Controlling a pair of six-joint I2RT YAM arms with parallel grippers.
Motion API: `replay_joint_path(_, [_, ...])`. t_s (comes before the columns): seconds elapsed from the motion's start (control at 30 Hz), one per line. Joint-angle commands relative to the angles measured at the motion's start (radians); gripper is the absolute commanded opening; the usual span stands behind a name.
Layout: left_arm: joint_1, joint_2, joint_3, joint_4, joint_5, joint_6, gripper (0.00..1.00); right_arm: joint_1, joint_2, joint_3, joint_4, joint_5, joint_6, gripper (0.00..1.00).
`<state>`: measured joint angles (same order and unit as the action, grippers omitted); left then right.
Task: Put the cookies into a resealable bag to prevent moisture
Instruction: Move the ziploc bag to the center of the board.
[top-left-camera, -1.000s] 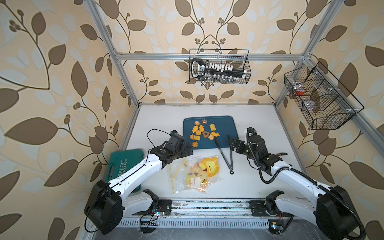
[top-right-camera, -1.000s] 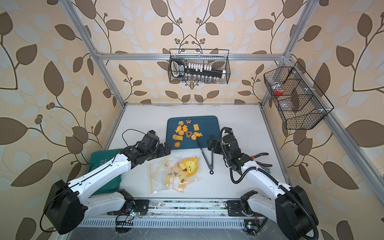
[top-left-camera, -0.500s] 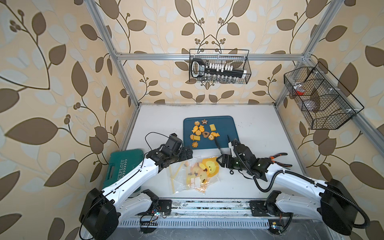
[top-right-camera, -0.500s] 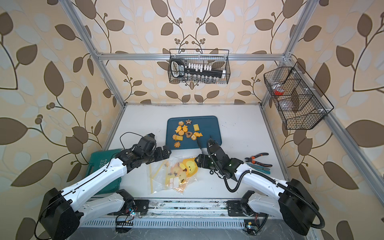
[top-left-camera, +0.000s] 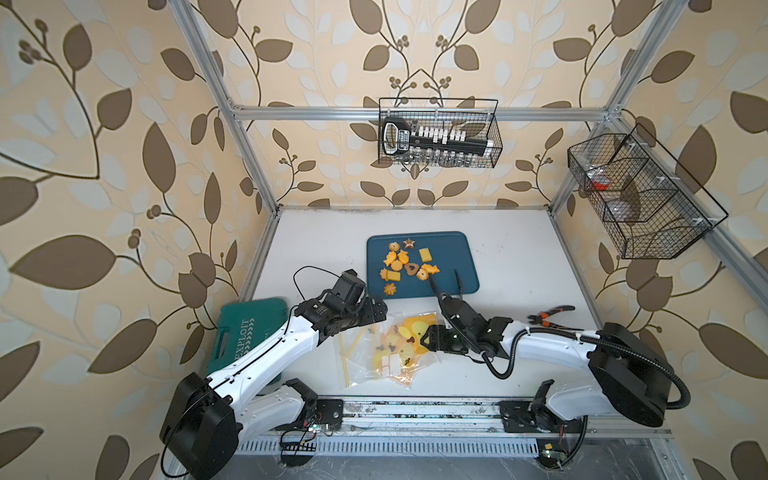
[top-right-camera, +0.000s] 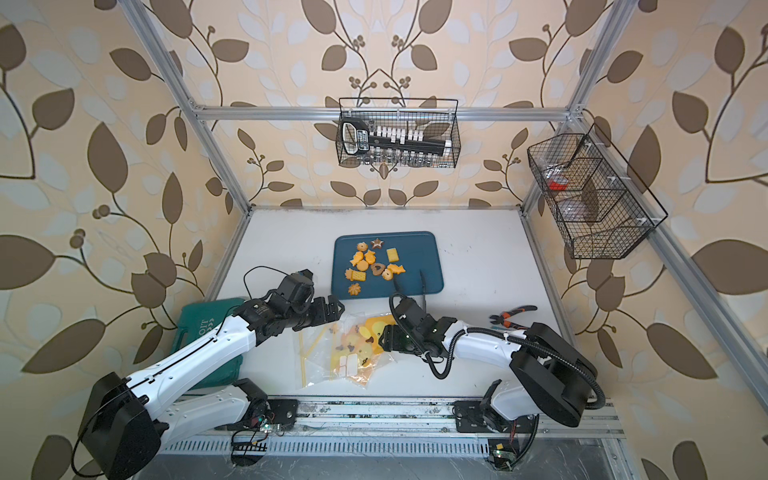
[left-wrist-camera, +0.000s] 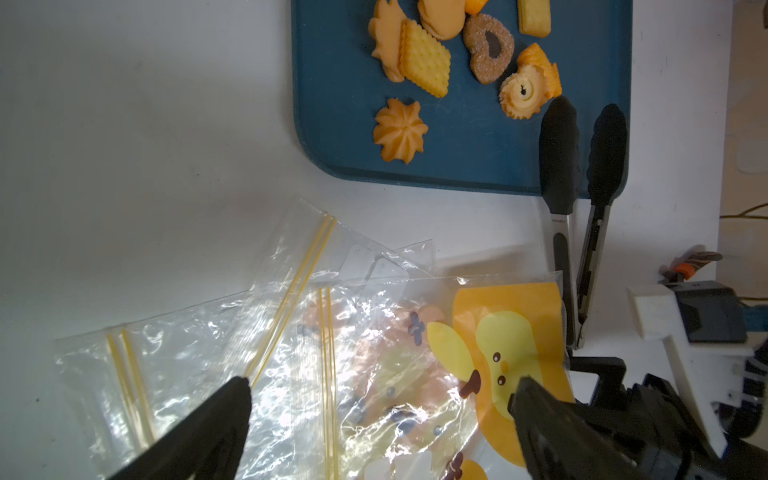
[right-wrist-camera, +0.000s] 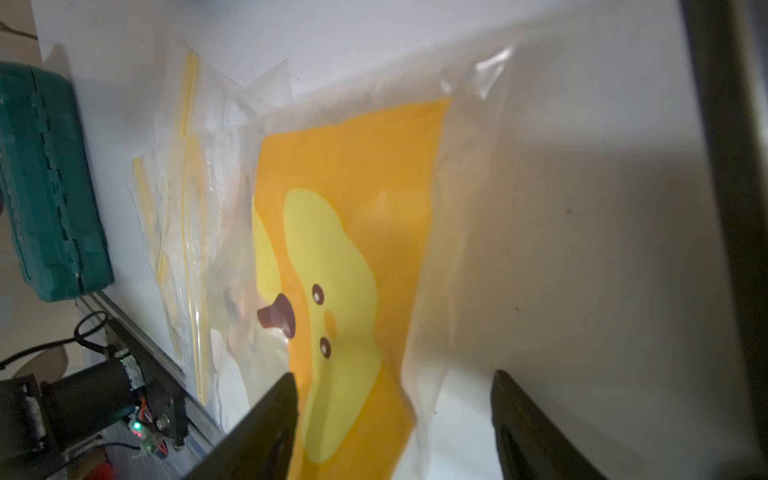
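reading the worktop (top-left-camera: 519, 257) as a clock face with twelve at the back wall, the cookies (top-left-camera: 405, 264) lay in a loose cluster on the blue tray (top-left-camera: 455, 253), at twelve o'clock from the centre. one flower-shaped cookie (top-left-camera: 390, 289) sat apart from the rest, toward the tray's seven o'clock corner. the black tips of the tongs (left-wrist-camera: 559, 145) rested on the tray's five o'clock edge, and their handles ran toward six, under the right arm.

a pile of clear resealable bags (top-left-camera: 386, 351) lay flat between six and seven o'clock, with yellow zip strips showing. the bag on the pile's three o'clock side carried a yellow duck print (right-wrist-camera: 332, 266) on an orange panel.

the left fingers (left-wrist-camera: 199, 432) stood wide apart and held nothing. they were over the pile's eleven o'clock corner, one tip above a zip strip and the other above the duck print. they did not touch the plastic.

the right fingers (right-wrist-camera: 266, 419) were parted at the pile's three o'clock edge, with the duck bag's edge lying between them and not pinched.

a green case (top-left-camera: 245, 328) lay at eight o'clock, partly under the left arm. pliers (top-left-camera: 550, 312) lay at three o'clock. one wire basket (top-left-camera: 436, 99) hung on the back wall at twelve, and another wire basket (top-left-camera: 648, 241) hung at two.
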<state>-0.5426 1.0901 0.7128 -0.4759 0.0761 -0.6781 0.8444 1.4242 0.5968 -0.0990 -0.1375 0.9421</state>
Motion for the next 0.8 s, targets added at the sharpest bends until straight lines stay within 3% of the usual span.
replay_joint_path(0.0, [0.0,0.01,0.024,0.003,0.017,0.018,0.99,0.004,0.008,0.024,0.017,0.031,0.03,0.57])
replay_joint_path(0.17, [0.002,0.022,0.01,0.0,0.01,-0.006,0.99,0.005,-0.041,-0.009,0.03,0.078,0.056,0.26])
replay_joint_path(0.33, [0.004,0.023,-0.013,0.018,0.029,-0.03,0.95,0.003,-0.114,-0.033,-0.003,0.161,0.063,0.06])
replay_joint_path(0.47, [0.004,0.04,-0.026,0.032,0.055,-0.042,0.85,-0.027,-0.159,-0.064,-0.032,0.22,0.065,0.0])
replay_joint_path(0.77, [0.004,0.094,-0.076,0.112,0.169,-0.055,0.54,-0.15,-0.269,-0.201,0.018,0.199,0.13,0.0])
